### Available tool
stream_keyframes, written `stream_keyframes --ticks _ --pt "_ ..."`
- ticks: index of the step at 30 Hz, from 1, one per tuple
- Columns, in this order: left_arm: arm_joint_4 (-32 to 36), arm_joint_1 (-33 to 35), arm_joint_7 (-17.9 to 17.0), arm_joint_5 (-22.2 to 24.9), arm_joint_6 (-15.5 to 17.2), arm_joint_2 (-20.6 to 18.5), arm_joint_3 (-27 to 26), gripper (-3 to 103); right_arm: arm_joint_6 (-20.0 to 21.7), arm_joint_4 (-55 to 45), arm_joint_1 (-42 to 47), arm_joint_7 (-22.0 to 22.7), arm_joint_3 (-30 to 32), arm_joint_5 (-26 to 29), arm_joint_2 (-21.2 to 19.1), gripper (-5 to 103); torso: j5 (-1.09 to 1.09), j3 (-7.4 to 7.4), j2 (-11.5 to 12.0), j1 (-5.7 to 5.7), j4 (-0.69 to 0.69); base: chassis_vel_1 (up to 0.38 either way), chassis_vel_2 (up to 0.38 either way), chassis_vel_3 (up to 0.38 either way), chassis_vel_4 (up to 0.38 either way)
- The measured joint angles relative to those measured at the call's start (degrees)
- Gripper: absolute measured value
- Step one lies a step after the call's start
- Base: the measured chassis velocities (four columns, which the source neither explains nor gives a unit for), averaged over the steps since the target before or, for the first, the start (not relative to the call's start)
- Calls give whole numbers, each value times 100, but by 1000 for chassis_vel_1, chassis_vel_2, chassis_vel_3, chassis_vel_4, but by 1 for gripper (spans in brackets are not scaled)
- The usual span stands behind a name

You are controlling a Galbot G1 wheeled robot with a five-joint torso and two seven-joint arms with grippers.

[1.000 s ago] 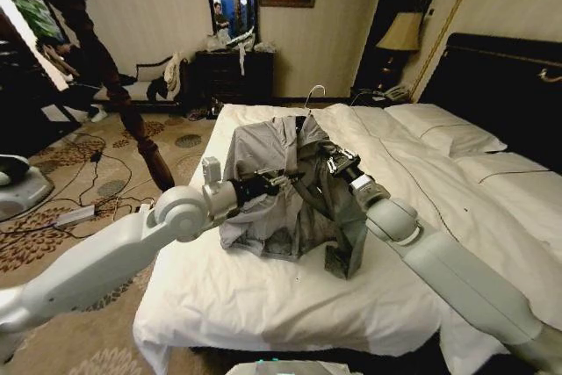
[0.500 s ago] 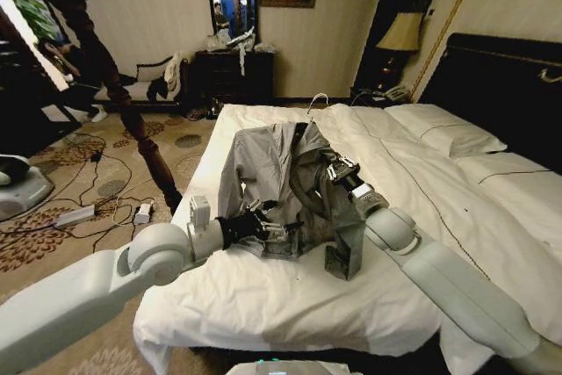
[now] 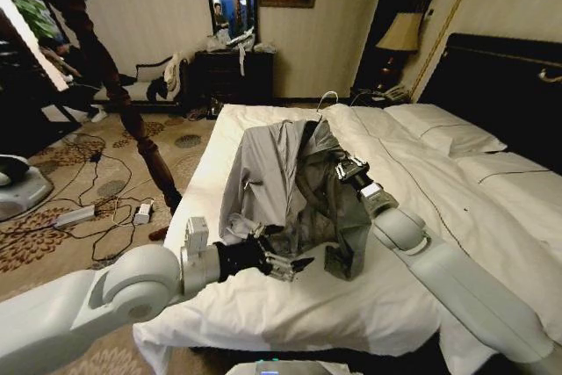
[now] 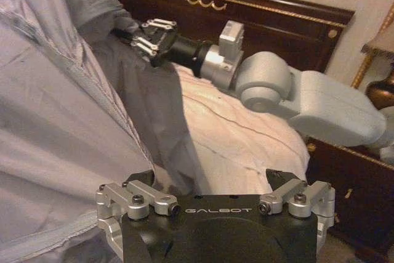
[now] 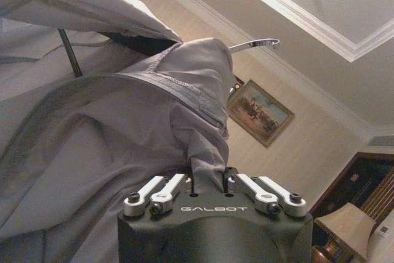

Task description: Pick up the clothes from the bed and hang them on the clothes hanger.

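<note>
The large double bed with white duvet and white pillows against a dark wooden headboard carries everything. Held up over the duvet's middle, toward its left side and nearer the foot than the pillows, is the wrinkled plain grey long-sleeved shirt of thin fabric, draped like a tent with its lower hem reaching down to the duvet. In the left wrist view the same cloth hangs just beside the camera, with the headboard behind it.

The shirt hangs on the slim dark shoulder-shaped hanger, mostly covered by the collar; its thin silver wire hook rises above the cloth, and the hook curves over the collar in the right wrist view.

The right gripper sits high on the shirt's right shoulder, just below the collar; in the right wrist view it has its fingers together, pinching a fold of the grey fabric. From the left wrist it is plainly visible, only its fingertips in the cloth.

The left gripper hovers at the shirt's lower hem near the bed's left edge, fingers spread apart and holding nothing; in its own view it is open beside the hanging cloth.
</note>
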State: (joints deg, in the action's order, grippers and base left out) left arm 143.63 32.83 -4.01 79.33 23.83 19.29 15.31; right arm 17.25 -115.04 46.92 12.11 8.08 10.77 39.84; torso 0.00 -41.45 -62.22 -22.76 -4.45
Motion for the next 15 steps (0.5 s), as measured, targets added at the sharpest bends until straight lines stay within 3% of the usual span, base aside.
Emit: stream_keyframes --ticks 5,10,12,13,14,15 --pt "-11 208 -83 -136 50 -27 -434 100 -26 -77 122 0 38 7 -9 19 1 0 0 0 -2 0 0 0 0" --pt "-21 412 -377 -220 174 111 -468 100 -86 -148 207 29 68 275 -10 19 0 0 0 0 -1 0 0 0 0" --pt "-43 432 -498 -447 176 181 -388 100 -105 -158 272 30 123 289 -21 19 0 0 0 0 0 0 0 0 0" --pt "-140 401 -560 -900 170 222 -302 100 -117 -180 366 27 188 289 -53 19 0 0 0 0 -2 0 0 0 0" --pt "-140 401 -560 -900 170 222 -302 100 -117 -180 366 27 188 289 -53 19 0 0 0 0 -2 0 0 0 0" --pt "-206 370 -562 -1220 175 224 -270 100 -127 -195 430 23 232 289 -80 19 0 0 0 0 -3 0 0 0 0"
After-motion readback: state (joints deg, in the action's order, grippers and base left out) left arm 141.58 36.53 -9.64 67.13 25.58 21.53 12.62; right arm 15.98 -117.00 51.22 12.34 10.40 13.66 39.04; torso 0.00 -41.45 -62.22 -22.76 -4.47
